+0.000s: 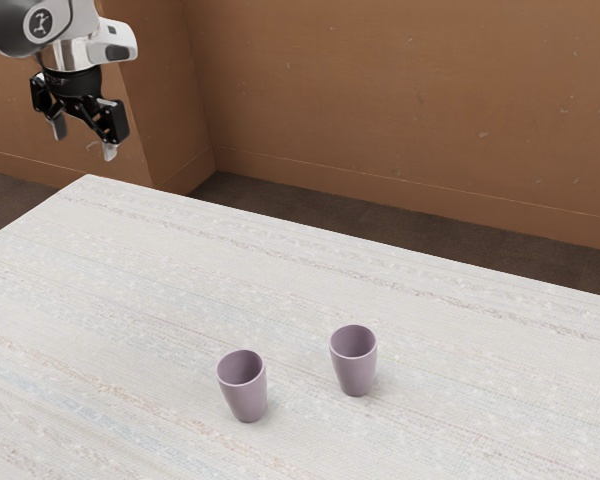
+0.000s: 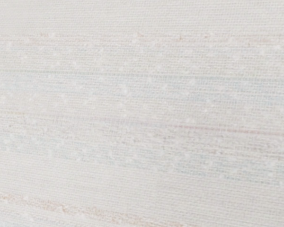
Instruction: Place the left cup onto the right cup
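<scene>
Two mauve cups stand upright on the pale table (image 1: 130, 300). The left cup (image 1: 242, 385) is nearer the front edge; the right cup (image 1: 353, 359) stands a short way to the exterior view's right of it, and the two do not touch. My gripper (image 1: 82, 141) hangs high at the exterior view's upper left, far above and away from both cups. Its fingers are spread apart with nothing between them. The wrist view looks straight down on bare table surface (image 2: 142, 113).
A brown wall (image 1: 400, 100) runs behind the table, with a dark floor strip (image 1: 430, 235) between wall and the table's far edge. A wall corner juts out behind the gripper.
</scene>
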You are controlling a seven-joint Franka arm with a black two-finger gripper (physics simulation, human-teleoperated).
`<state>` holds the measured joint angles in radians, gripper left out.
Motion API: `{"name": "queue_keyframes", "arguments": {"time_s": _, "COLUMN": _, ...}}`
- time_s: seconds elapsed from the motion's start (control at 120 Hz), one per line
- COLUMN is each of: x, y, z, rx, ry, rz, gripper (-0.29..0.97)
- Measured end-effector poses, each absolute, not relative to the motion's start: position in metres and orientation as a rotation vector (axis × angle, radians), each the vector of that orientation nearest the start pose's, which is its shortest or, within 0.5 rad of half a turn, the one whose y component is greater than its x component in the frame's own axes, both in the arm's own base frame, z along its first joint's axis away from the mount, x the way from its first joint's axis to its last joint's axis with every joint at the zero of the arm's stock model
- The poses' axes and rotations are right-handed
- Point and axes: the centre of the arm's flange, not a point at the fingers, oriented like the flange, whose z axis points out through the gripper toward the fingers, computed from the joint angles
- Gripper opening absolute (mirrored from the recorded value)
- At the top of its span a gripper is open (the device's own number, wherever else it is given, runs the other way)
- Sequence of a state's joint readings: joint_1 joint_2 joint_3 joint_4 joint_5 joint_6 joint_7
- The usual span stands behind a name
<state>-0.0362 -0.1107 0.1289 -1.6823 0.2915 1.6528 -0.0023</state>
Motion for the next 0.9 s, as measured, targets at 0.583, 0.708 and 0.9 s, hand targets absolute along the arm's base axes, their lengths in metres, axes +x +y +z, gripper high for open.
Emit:
{"name": "queue_keyframes", "arguments": {"time_s": 0.583, "x": 0.53, "y": 0.072, "z": 0.62, "rx": -2.891, "ry": -0.082, "rz": -0.045, "gripper": 0.68}}
{"name": "queue_keyframes", "arguments": {"time_s": 0.708, "x": 0.534, "y": 0.058, "z": 0.596, "rx": -2.917, "ry": -0.045, "rz": 0.02, "gripper": 0.68}}
{"name": "queue_keyframes", "arguments": {"time_s": 0.9, "x": 0.533, "y": 0.034, "z": 0.55, "rx": -2.962, "ry": -0.018, "rz": 0.119, "gripper": 0.68}}
